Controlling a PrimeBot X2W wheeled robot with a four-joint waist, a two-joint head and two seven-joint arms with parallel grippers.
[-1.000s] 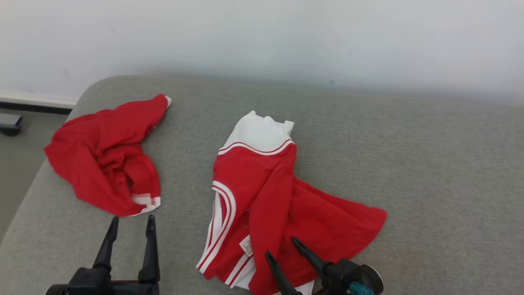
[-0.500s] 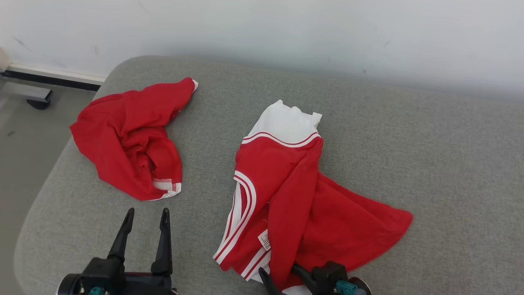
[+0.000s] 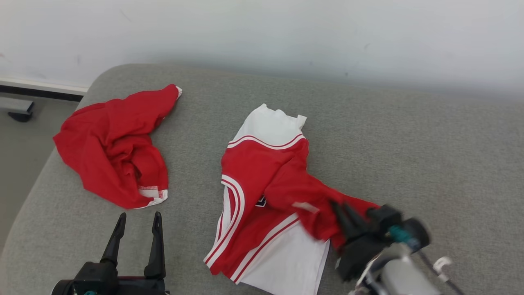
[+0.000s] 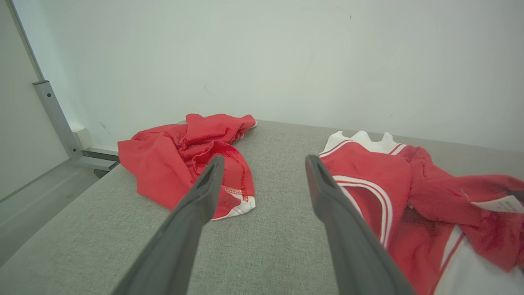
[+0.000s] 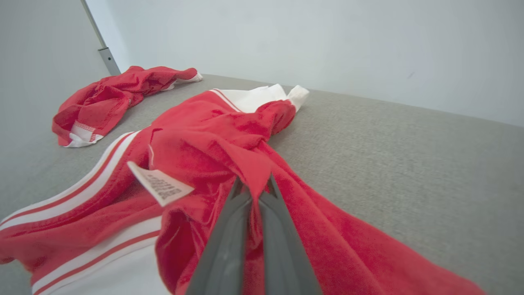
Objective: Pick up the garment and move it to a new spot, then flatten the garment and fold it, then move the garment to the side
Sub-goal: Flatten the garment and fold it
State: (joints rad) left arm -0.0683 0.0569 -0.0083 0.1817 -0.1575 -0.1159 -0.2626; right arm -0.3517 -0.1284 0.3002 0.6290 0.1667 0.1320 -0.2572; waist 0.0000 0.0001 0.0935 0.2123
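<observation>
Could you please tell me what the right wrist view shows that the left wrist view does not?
Right wrist view adds a close look at the right gripper shut on a red fold of the jersey. Left wrist view adds the left gripper, open above the bare grey cushion. Both share the jersey, its label and the crumpled red garment.

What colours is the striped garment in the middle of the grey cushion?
The striped fabric jersey is red with white panels and stripes, clearest in the head view.

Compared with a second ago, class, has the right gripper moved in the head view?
Yes. Measured against the crumpled red garment, the right gripper has gone rightward and up the view, shut on the striped garment.
</observation>
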